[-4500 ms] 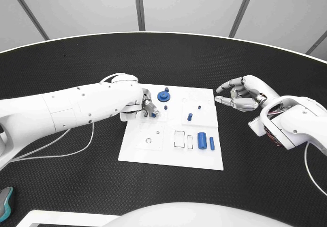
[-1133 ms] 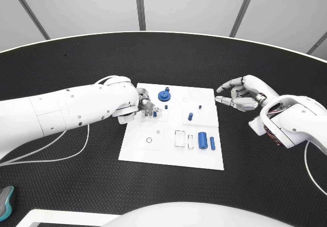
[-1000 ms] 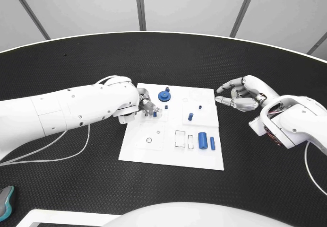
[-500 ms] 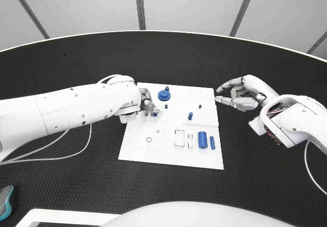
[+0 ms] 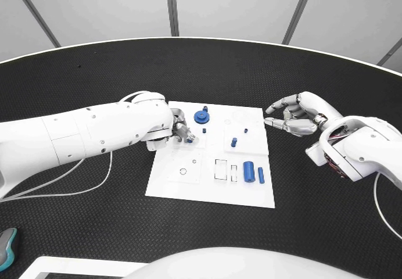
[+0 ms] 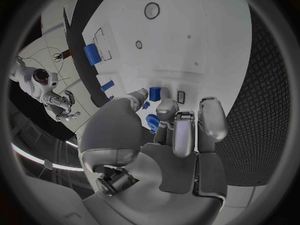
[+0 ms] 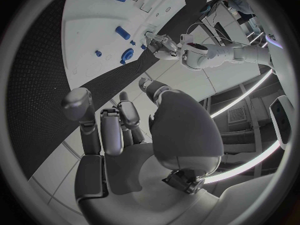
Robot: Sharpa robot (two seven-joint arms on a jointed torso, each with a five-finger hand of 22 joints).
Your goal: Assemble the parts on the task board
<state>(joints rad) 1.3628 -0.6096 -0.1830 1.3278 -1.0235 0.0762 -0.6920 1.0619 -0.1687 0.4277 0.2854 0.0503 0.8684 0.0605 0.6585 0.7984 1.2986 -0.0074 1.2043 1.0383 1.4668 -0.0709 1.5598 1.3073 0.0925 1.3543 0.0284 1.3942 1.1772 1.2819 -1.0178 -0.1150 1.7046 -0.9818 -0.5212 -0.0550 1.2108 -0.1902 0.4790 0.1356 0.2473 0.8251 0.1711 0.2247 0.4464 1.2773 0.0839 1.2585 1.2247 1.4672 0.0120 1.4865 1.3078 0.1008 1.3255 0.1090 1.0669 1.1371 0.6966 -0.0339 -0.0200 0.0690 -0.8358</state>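
The white task board (image 5: pixel 210 187) lies mid-table. My left hand (image 5: pixel 178 131) hovers over its left far part and has its thumb and a fingertip around a small blue peg (image 5: pixel 190 139), not yet closed on it; the left wrist view shows that peg (image 6: pixel 154 93) at the fingertips (image 6: pixel 165 106). A blue gear-like part (image 5: pixel 201 118) stands at the board's far edge. Short blue pegs (image 5: pixel 233 142) stand in the middle. A large blue cylinder (image 5: pixel 248 171) and a thinner one (image 5: pixel 261 175) lie at the right. My right hand (image 5: pixel 297 119) hangs off the board's right side, fingers loosely curved and apart, holding nothing.
Rectangular recesses (image 5: pixel 220 170) and a round hole (image 5: pixel 183 172) mark the board's near half. A white cable (image 5: pixel 92 187) trails over the black table (image 5: pixel 100 232) under my left arm. A teal object (image 5: pixel 5 249) lies at the near left corner.
My left hand has shifted very slightly toward the far side, with the small peg between its fingertips, not yet gripped. The right hand has stayed where it was.
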